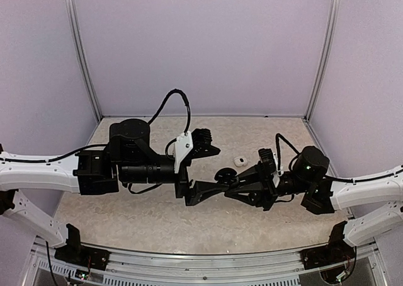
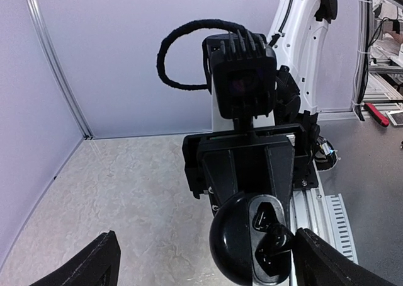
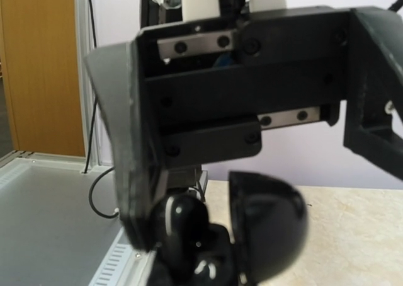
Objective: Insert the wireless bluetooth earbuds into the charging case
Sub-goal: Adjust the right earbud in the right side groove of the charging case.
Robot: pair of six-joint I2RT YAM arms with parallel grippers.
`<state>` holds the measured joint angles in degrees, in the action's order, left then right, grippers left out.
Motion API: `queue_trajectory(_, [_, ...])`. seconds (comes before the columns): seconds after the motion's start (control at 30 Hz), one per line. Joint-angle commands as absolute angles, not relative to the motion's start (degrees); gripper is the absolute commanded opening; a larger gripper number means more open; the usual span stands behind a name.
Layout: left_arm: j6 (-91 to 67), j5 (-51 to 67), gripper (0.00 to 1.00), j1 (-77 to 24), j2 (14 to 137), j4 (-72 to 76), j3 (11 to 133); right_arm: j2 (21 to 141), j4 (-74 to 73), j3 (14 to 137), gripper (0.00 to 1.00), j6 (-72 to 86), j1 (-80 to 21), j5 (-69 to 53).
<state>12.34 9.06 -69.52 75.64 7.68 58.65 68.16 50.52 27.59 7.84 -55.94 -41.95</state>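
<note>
We cannot read any words, numbers or signs anywhere. The case [image 2: 228, 245] shows none that we can make out.

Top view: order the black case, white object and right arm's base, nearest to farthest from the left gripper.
1. Black case, beside the left gripper.
2. White object, on the table beyond.
3. Right arm's base, bottom right corner.

Black charging case [image 2: 228, 239] open, lid swung aside; two glossy black earbuds [image 2: 274, 248] inside
</note>
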Motion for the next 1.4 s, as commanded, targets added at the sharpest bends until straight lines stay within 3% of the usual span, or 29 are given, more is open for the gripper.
queue_trajectory(0.0, [12.66,8.88,0.94,-69.80,76.58,8.60,60.99,69.18,50.74,29.35,0.00,7.77,-56.63,-42.36])
queue_trajectory(0.97, [11.39,1.75,0.94,-70.31,73.92,7.87,58.76,66.06,51.80,26.25,0.00,8.90,-56.90,-34.95])
queue_trajectory(1.13, [10.80,2.31,0.89,-70.85,72.74,7.86,57.88,64.64,51.26,25.34,0.00,9.54,-56.87,-27.44])
queue_trajectory(1.37, [10.82,0.18,0.78,-70.87,73.92,4.70,60.34,65.42,53.79,24.55,0.00,10.44,-56.84,-29.46])
